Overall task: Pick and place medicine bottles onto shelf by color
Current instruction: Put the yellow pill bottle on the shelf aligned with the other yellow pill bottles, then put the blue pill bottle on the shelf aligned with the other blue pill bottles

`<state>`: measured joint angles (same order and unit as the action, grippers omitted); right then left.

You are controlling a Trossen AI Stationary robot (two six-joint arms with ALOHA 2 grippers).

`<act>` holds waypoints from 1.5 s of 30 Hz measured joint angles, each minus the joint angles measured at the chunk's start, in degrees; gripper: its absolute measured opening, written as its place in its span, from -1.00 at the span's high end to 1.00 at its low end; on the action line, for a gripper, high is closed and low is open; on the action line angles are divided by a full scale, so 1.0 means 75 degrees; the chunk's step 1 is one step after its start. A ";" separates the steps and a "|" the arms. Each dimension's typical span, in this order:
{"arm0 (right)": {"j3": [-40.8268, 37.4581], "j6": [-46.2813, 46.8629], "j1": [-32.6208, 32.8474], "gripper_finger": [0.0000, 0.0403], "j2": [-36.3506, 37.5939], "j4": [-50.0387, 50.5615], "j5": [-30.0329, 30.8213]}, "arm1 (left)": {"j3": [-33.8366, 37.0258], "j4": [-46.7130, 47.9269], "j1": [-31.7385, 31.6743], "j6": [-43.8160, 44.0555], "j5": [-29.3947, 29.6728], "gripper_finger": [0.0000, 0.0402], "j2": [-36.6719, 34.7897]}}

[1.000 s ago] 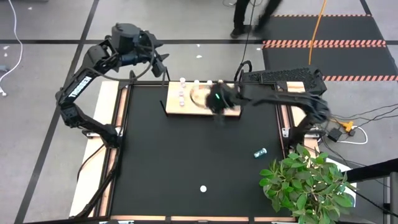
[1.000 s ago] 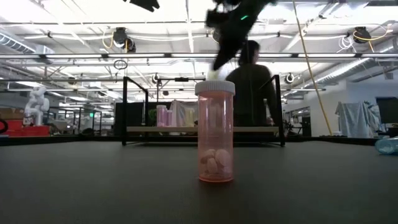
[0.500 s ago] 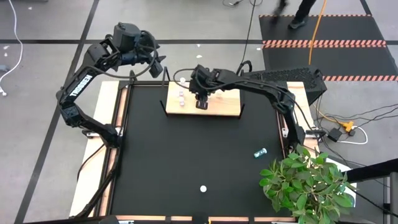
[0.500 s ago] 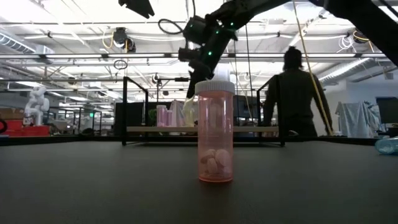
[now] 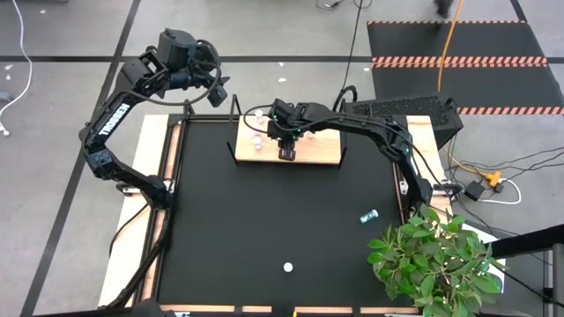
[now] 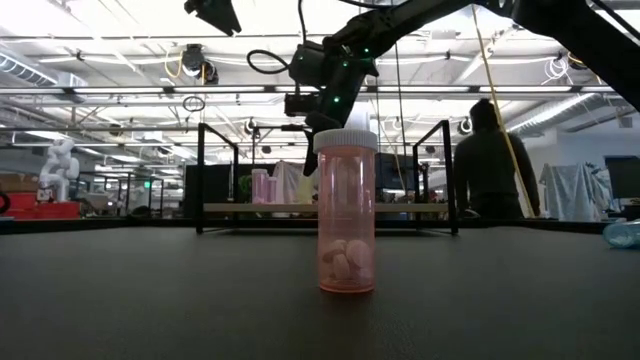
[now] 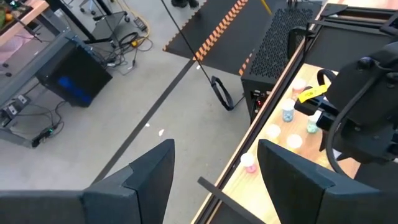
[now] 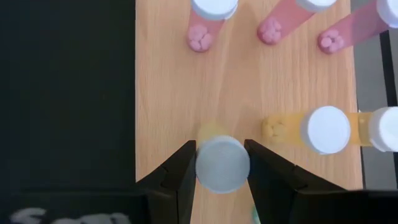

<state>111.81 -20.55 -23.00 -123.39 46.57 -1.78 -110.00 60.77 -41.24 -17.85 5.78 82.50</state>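
Observation:
The light-wood shelf (image 5: pixel 322 151) stands at the table's far middle. Pink bottles (image 8: pixel 200 36) stand upright in a row on it, and two yellow ones (image 8: pixel 328 129) stand beside them. My right gripper (image 8: pixel 222 158) hangs over the shelf's near part (image 5: pixel 287 151), shut on a yellow bottle with a white cap (image 8: pixel 222 163). My left gripper (image 7: pixel 214 180) is raised beyond the table's far left corner (image 5: pixel 220 92), open, with nothing between its fingers. A pink bottle (image 6: pixel 347 212) stands on the near table. A teal bottle (image 5: pixel 368 216) lies at the right. My right gripper pinches the yellow bottle between its two fingers, one on each side of it at cap height (image 8: pixel 198 163). The fingers (image 8: pixel 261 171) come steeply from above. The bottle is upright, cap up, over the wood. Whether its bottom (image 8: pixel 211 132) rests on the shelf I cannot tell.
The shelf has thin black brackets (image 6: pixel 199 175) at its ends. A leafy plant (image 5: pixel 436 260) overhangs the near right corner. A person (image 6: pixel 497 160) stands in the room behind the table. Bare wood (image 8: pixel 168 93) lies beside the held bottle.
My right gripper has gone toward the table's left across the shelf and come down over its near part, carrying the bottle upright. The person behind the table has walked off to the right.

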 joint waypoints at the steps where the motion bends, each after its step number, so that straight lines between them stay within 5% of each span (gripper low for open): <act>1: 0.0000 -0.0017 0.0000 0.41 0.0000 0.0004 -0.0001 | 0.0000 0.0000 -0.0013 -0.0001 0.0000 -0.16 0.0000; 22: -0.0006 -0.0270 -0.0038 0.40 0.0000 -0.0118 -0.0204 | 0.0000 0.0533 -0.0007 -0.0186 0.0000 -0.16 0.0000; 45: -0.0020 0.0303 -0.0184 0.12 0.0199 -0.0188 -0.0184 | 0.0000 0.0815 -0.0005 -0.0064 0.0000 -0.16 -0.0003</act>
<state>111.66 -18.28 -24.39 -121.90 45.16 -3.16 -110.00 66.88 -41.28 -18.33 5.78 82.48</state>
